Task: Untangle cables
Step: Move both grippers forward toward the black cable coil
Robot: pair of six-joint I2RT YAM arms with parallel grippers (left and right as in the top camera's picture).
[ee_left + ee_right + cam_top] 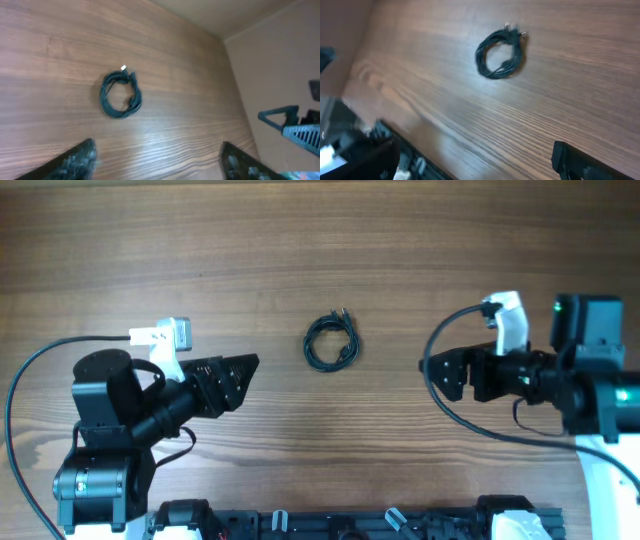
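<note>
Closest to me, along the near edge of the wooden surface (300, 240), sit the bases of the two arms, one at each corner. Both arms reach inward, toward each other.

A little farther in, the left end effector (246, 383) hangs over bare wood with its fingers apart. In its own wrist view the two dark fingertips (75, 160) stand at opposite lower corners, with nothing but wood grain between them. The right end effector (432, 377) faces it from the other side, its fingers likewise spread wide and holding nothing. A thick black lead (440, 340) arcs beside it from the right arm.

Farther in again, between the two end effectors and slightly beyond the line joining them, lie the cables (348, 348). They are wound together in one small, roughly round coil of thin dark strands, flat on the surface. The coil is apart from both end effectors and touches neither, lying perhaps slightly nearer the left one. Each wrist view shows it ahead of the open fingers, well clear of the fingertips.

At the far side of the coil, small plug ends (123, 67) stick out from the loop; one shows a pale tip.
</note>
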